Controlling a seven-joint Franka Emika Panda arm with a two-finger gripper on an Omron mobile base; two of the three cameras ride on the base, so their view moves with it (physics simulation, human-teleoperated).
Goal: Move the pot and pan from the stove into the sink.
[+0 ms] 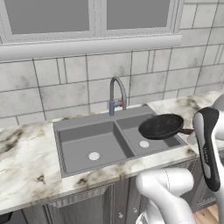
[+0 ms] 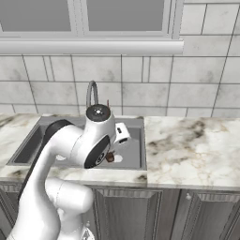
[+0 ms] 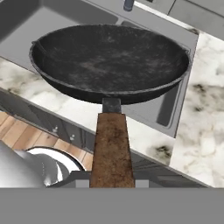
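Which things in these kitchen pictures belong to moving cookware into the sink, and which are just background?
Belong to the job:
- shallow round black frying pan with brown straight handle, held over the right basin
- grey rectangular double-basin sink

Just there:
- arched grey faucet
- marbled stone counter
- grey tiled wall
- window

My pan [image 3: 109,61] is black with a mottled grey sheen, its handle [image 3: 112,148] rusty brown. The sink [image 1: 94,142] is plain grey, the tap [image 1: 116,96] grey with a red mark. The surface [image 2: 192,150] is white marble veined brown and grey. The wall tiles [image 1: 52,83] are pale grey.
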